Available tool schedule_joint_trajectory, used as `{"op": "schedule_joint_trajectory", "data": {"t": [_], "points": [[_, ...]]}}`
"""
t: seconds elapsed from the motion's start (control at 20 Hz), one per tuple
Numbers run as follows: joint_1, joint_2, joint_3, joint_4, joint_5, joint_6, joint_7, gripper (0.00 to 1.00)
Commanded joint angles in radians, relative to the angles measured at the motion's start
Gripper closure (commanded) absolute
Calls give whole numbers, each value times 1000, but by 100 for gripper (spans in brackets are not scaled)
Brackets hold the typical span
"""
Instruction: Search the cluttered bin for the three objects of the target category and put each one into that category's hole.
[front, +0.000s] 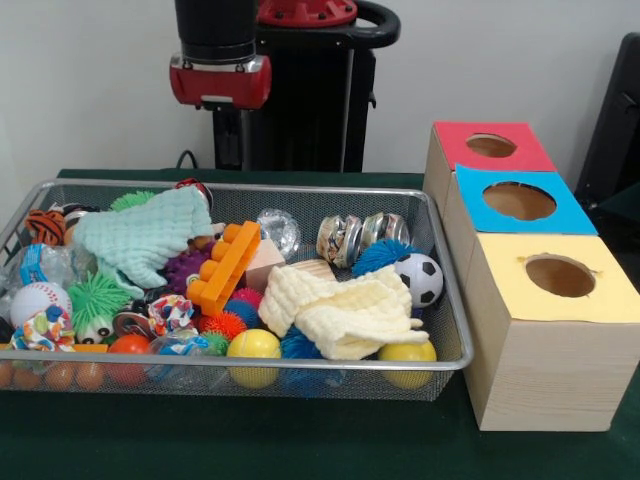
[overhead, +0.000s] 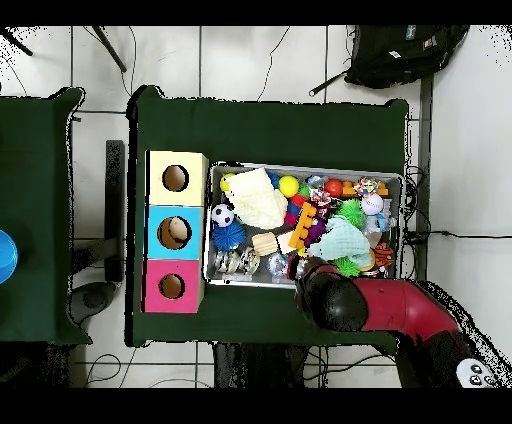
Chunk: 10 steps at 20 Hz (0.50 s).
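A wire mesh bin (front: 300, 366) (overhead: 306, 166) holds a heap of toys. In it lie a cream cloth (front: 345, 310) (overhead: 258, 200), a mint cloth (front: 145, 235) (overhead: 345, 240), an orange toy brick (front: 225, 265), a wooden block (front: 262, 262), a small soccer ball (front: 420, 278) (overhead: 222, 214), two yellow balls (front: 253, 347) (front: 407, 353), a baseball (front: 38, 298) and shiny metal cans (front: 343, 238). Beside the bin stand three boxes with round holes: red (front: 490, 146) (overhead: 172, 286), blue (front: 518, 201) (overhead: 173, 233), yellow (front: 560, 276) (overhead: 175, 178). My gripper (front: 236, 125) (overhead: 330, 292) hangs high over the bin's back edge, clear of the toys.
Spiky balls in blue (front: 382, 255), green (front: 97, 298) and purple (front: 183, 268) fill gaps in the heap, along with a clear ball (front: 278, 230). The green table (front: 300, 440) shows in front of the bin. A black bag (overhead: 405, 52) lies on the floor beyond the table.
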<state>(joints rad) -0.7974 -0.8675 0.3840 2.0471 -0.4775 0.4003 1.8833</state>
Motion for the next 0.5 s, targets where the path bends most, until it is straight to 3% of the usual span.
{"op": "schedule_joint_trajectory", "data": {"t": [0.05, 0.5], "points": [[-68, 58, 133, -129, -85, 148, -280, 100], [-149, 72, 201, -165, -118, 215, -311, 100]]}}
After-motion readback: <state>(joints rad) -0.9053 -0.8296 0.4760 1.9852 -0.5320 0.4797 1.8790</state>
